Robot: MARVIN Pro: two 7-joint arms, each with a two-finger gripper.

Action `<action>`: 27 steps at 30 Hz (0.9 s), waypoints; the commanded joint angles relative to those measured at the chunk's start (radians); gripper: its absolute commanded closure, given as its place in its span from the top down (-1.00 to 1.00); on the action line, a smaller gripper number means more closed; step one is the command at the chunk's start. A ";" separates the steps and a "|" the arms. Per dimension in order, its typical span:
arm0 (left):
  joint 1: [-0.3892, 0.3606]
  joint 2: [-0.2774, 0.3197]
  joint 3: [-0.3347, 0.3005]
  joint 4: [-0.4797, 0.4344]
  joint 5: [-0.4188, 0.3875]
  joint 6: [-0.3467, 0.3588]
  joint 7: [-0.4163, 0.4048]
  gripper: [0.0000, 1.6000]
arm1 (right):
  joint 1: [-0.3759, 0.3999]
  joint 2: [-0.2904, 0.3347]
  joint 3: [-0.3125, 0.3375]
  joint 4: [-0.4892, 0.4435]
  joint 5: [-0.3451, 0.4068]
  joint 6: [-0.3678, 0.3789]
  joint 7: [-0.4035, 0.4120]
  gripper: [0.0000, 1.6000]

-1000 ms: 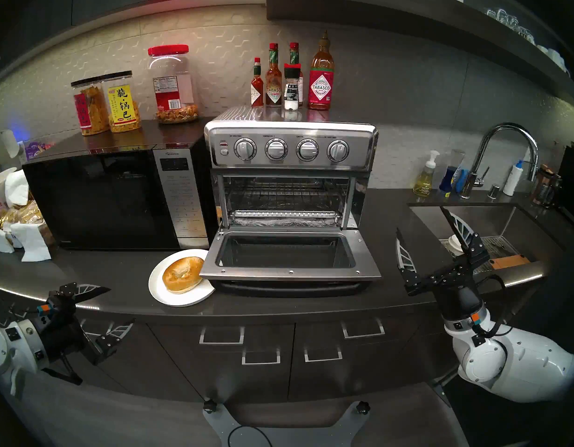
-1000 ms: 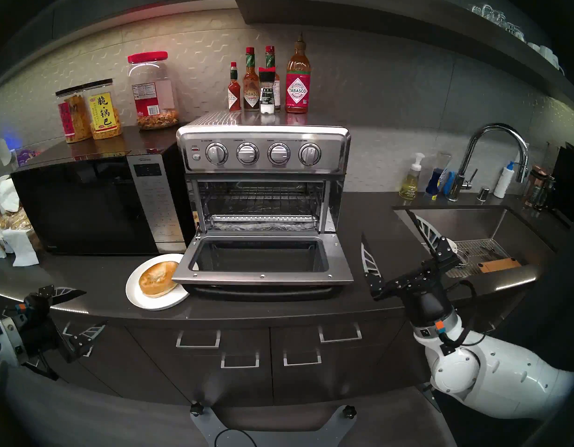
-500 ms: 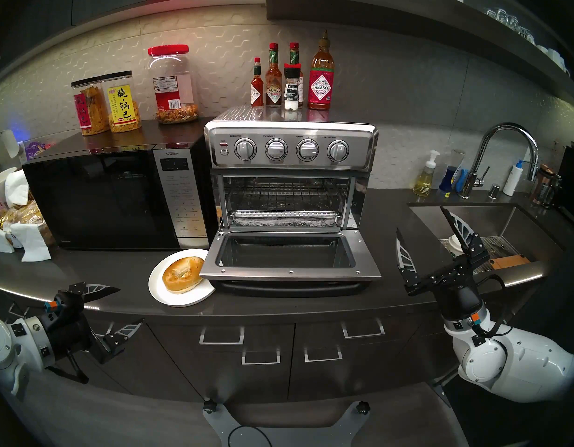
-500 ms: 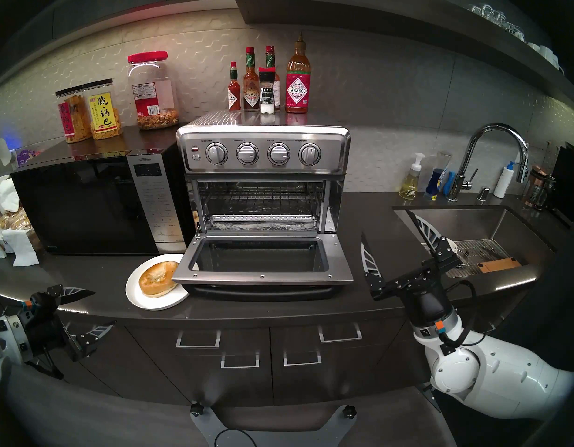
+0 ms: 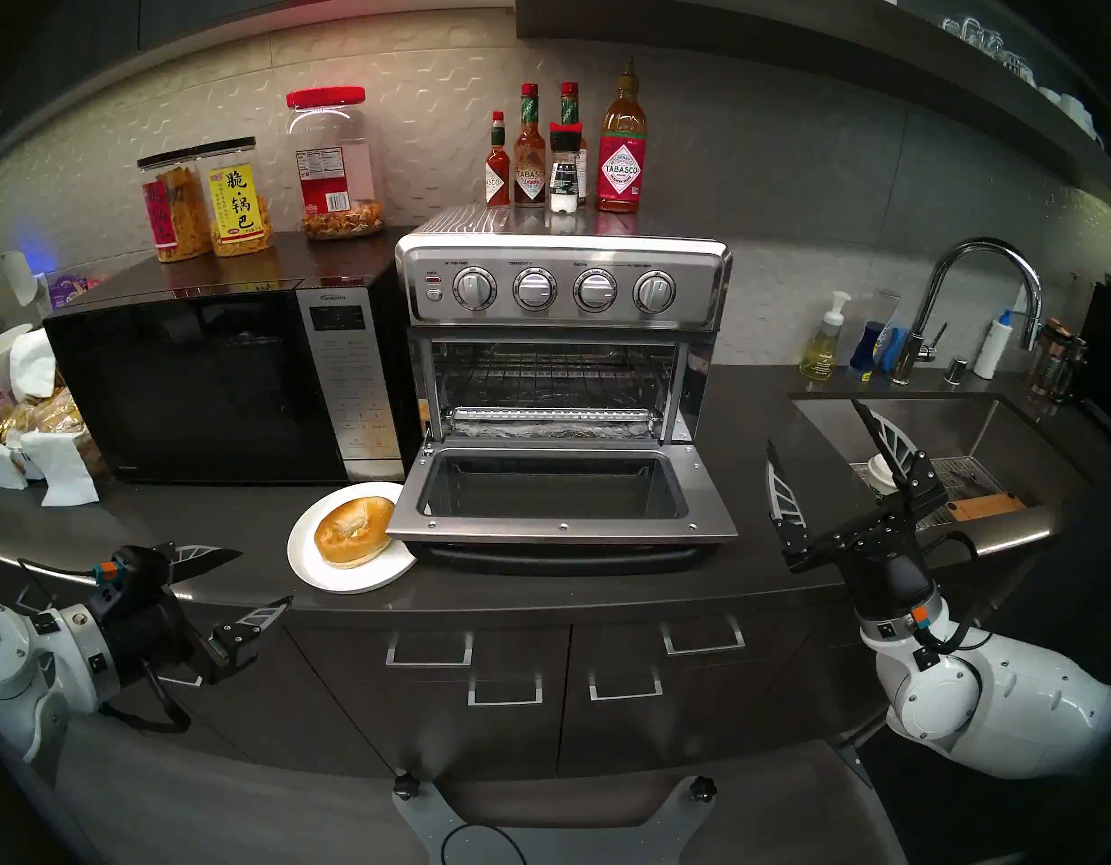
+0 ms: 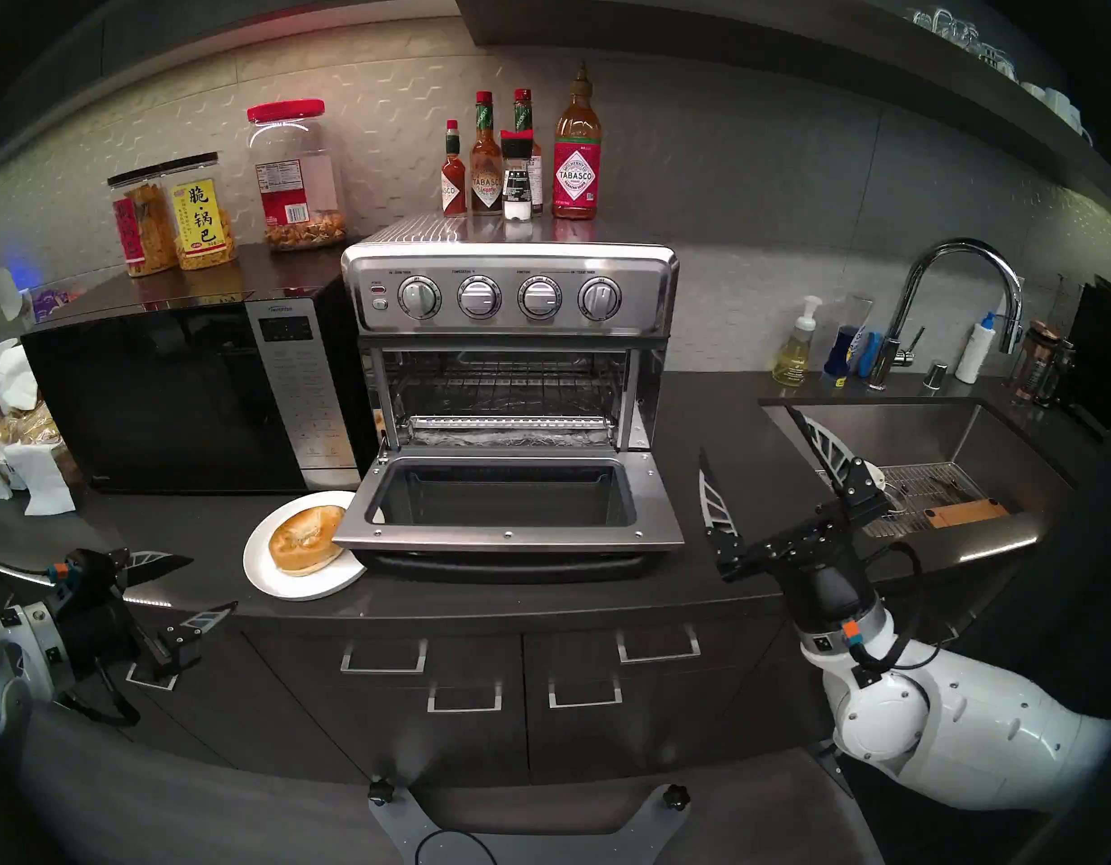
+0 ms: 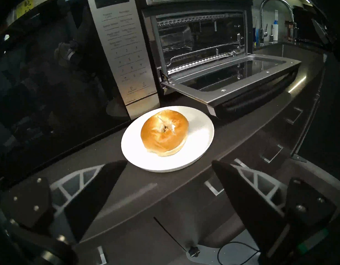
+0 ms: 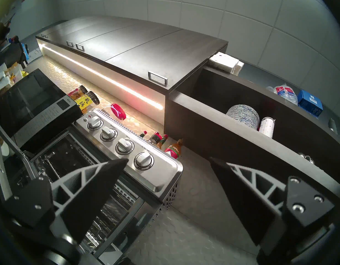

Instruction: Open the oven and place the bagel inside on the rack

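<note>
A white plate carries the bagel (image 7: 164, 132) ahead of the empty, wide-open left gripper (image 7: 169, 164); its sides should be straddled evenly.

Steel, glass and glaze on our counter

We see the boxy brushed stainless steel oven (image 5: 562, 296), its smooth glass-windowed door (image 5: 556, 492), a glossy golden-brown bagel (image 7: 164, 132), a smooth white plate (image 7: 200, 144) and the dark semi-gloss countertop (image 5: 228, 533).

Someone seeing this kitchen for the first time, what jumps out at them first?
The steel oven at the centre, its door dropped flat and the rack bare. Just left of the door, a golden bagel sits on a white plate. Both grippers, left and right, hang open at the counter's edges.
</note>
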 commanded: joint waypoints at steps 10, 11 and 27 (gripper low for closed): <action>-0.048 0.121 0.020 0.033 0.111 -0.004 0.013 1.00 | 0.005 -0.001 0.006 -0.012 0.000 0.000 -0.005 1.00; -0.054 0.130 0.019 0.036 0.117 -0.001 0.014 1.00 | 0.006 -0.001 0.006 -0.012 0.000 0.000 -0.005 1.00; -0.154 0.267 0.102 0.071 0.144 0.057 0.021 1.00 | 0.006 -0.001 0.006 -0.012 0.000 0.000 -0.005 1.00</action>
